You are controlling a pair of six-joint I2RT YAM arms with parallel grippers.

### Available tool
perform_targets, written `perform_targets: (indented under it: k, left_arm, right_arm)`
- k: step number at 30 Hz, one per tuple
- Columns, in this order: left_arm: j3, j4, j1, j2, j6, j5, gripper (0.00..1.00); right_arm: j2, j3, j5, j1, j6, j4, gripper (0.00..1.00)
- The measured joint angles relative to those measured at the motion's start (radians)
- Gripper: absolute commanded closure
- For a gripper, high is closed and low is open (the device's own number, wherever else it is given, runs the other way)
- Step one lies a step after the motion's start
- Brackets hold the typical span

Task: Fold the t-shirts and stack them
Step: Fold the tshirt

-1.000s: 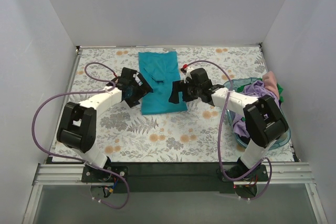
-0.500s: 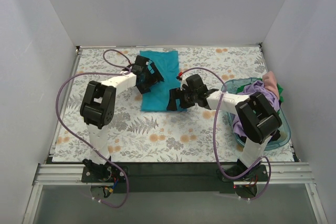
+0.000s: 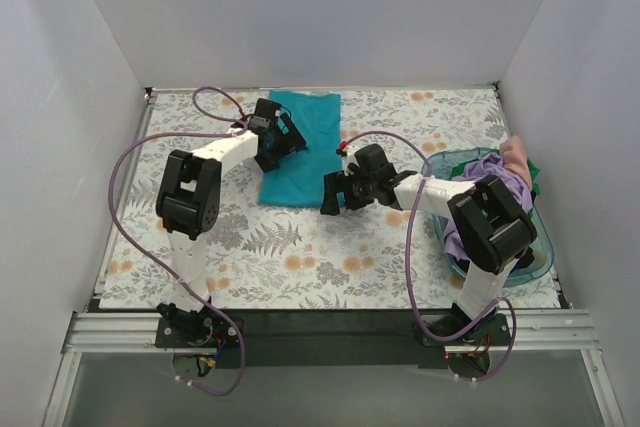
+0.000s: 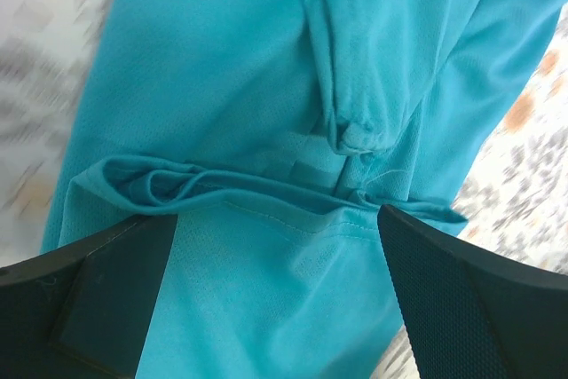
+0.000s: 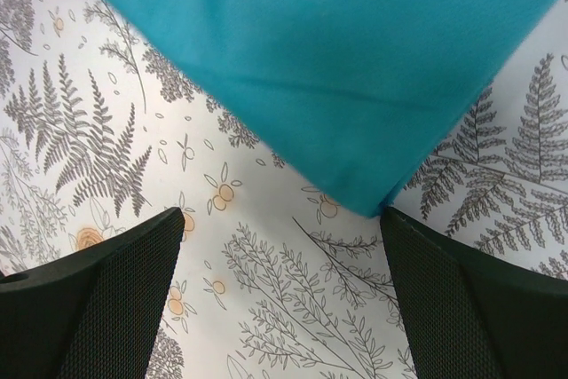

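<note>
The left gripper (image 3: 277, 137) hangs over the 9 o'clock edge of the teal t-shirt (image 3: 302, 169), jaws spread wide and empty. Its wrist view shows a bunched ridge of cloth between the fingers. The t-shirt lies on the table (image 3: 300, 247), far of centre, with its long axis running 12 to 6 o'clock. The right gripper (image 3: 331, 193), equally wide open and holding nothing, hovers at the t-shirt's 5 o'clock corner. That probably makes it the nearer arm for the near hem.
</note>
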Motion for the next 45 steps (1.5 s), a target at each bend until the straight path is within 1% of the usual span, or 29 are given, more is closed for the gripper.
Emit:
perform_targets:
  k: [6,10,14,17,20,21,23,24,26,28,29,30,31,32,33,34,35,36,38,39,40,41,43,45]
  left_arm:
    - [-0.211,-0.037,0.000,-0.176,0.004,0.001,0.02]
    - [-0.289,-0.075,0.000,-0.312,0.007,-0.036,0.02]
    - [-0.393,-0.080,0.000,-0.491,-0.005,-0.084,0.02]
    - [-0.513,-0.079,0.002,-0.622,-0.024,-0.099,0.02]
    - [-0.621,-0.081,0.006,-0.689,-0.048,-0.100,0.02]
    - [-0.654,-0.078,0.006,-0.696,-0.055,-0.098,0.06]
    - [-0.700,-0.082,0.007,-0.691,-0.065,-0.092,0.14]
    - [-0.711,-0.086,0.008,-0.682,-0.069,-0.086,0.20]
    - [-0.719,-0.084,0.008,-0.657,-0.073,-0.075,0.24]
    - [-0.719,-0.077,0.008,-0.632,-0.078,-0.069,0.33]
    - [-0.719,-0.073,0.008,-0.620,-0.080,-0.067,0.39]
    - [-0.719,-0.069,0.008,-0.602,-0.083,-0.064,0.47]
    - [-0.719,-0.062,0.008,-0.587,-0.085,-0.061,0.59]
    - [-0.719,-0.058,0.008,-0.574,-0.087,-0.059,0.65]
    - [-0.719,-0.055,0.008,-0.555,-0.087,-0.056,0.72]
    - [-0.716,-0.053,0.008,-0.545,-0.087,-0.050,0.81]
    - [-0.716,-0.045,0.009,-0.542,-0.090,-0.049,0.95]
    - [-0.716,-0.039,0.011,-0.534,-0.093,-0.048,1.00]
    - [-0.717,-0.027,0.013,-0.526,-0.091,-0.039,1.00]
    - [-0.719,-0.024,0.013,-0.526,-0.090,-0.036,1.00]
    - [-0.724,-0.016,0.013,-0.528,-0.091,-0.031,1.00]
    - [-0.735,-0.003,0.014,-0.535,-0.092,-0.024,1.00]
    - [-0.774,0.026,0.014,-0.565,-0.103,-0.010,1.00]
    - [-0.846,0.050,0.009,-0.628,-0.122,0.010,1.00]
  right_arm:
    - [-0.032,-0.042,0.007,0.000,0.008,0.003,0.02]
    - [-0.105,-0.105,0.021,0.002,0.028,-0.002,0.02]
    - [-0.179,-0.146,0.029,0.007,0.048,-0.012,0.02]
    - [-0.198,-0.150,0.033,0.015,0.058,-0.013,0.04]
    - [-0.194,-0.149,0.044,0.022,0.071,-0.016,0.09]
    - [-0.189,-0.146,0.047,0.023,0.074,-0.016,0.13]
    - [-0.162,-0.129,0.051,0.024,0.076,-0.019,0.16]
    - [-0.144,-0.117,0.056,0.024,0.077,-0.020,0.21]
    - [-0.106,-0.093,0.064,0.024,0.076,-0.023,0.26]
    - [-0.068,-0.069,0.072,0.024,0.077,-0.023,0.30]
    - [-0.050,-0.058,0.076,0.024,0.078,-0.023,0.32]
    - [-0.032,-0.048,0.079,0.024,0.078,-0.023,0.37]
    - [-0.020,-0.036,0.077,0.024,0.077,-0.021,0.41]
    - [-0.007,-0.023,0.081,0.024,0.077,-0.021,0.45]
    - [0.006,-0.014,0.079,0.023,0.078,-0.019,0.53]
    - [0.015,-0.007,0.076,0.023,0.076,-0.016,0.58]
    - [0.019,-0.005,0.078,0.022,0.077,-0.015,0.66]
    - [0.024,-0.005,0.077,0.022,0.078,-0.017,0.77]
    - [0.028,-0.005,0.078,0.022,0.083,-0.017,0.87]
    - [0.028,-0.012,0.078,0.022,0.082,-0.016,0.94]
    - [0.025,-0.021,0.079,0.022,0.085,-0.012,0.97]
    - [0.018,-0.035,0.076,0.022,0.090,-0.002,0.99]
    - [-0.018,-0.079,0.082,0.024,0.100,0.011,0.99]
    - [-0.080,-0.151,0.091,0.030,0.112,0.011,0.99]
